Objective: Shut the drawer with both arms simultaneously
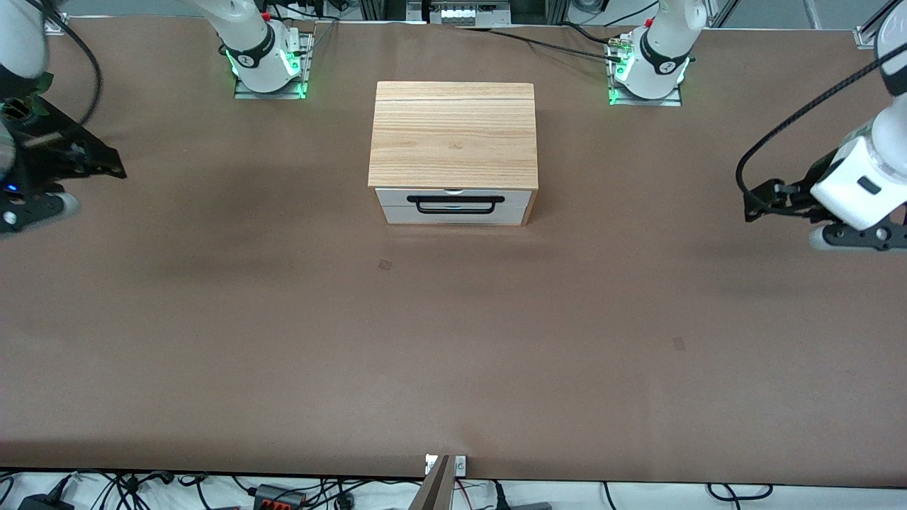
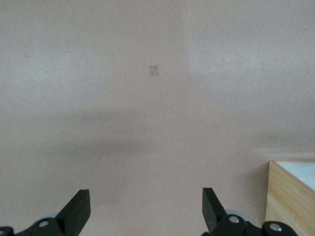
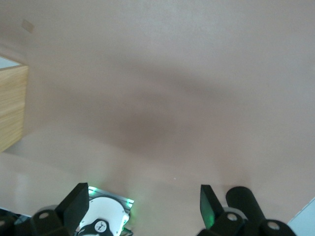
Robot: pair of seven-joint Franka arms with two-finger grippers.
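Observation:
The drawer sits in the wooden cabinet at the table's middle. Its white front panel with the black bar handle lies flush with the cabinet's front, and no tray shows. My left gripper hangs open and empty over the table toward the left arm's end, far from the cabinet. In the left wrist view the gripper is open over bare table. My right gripper hangs open and empty over the right arm's end. It also shows open in the right wrist view.
A corner of the cabinet shows in the left wrist view and in the right wrist view. The right arm's base shows between the right gripper's fingers in that view. The brown table spreads wide in front of the drawer.

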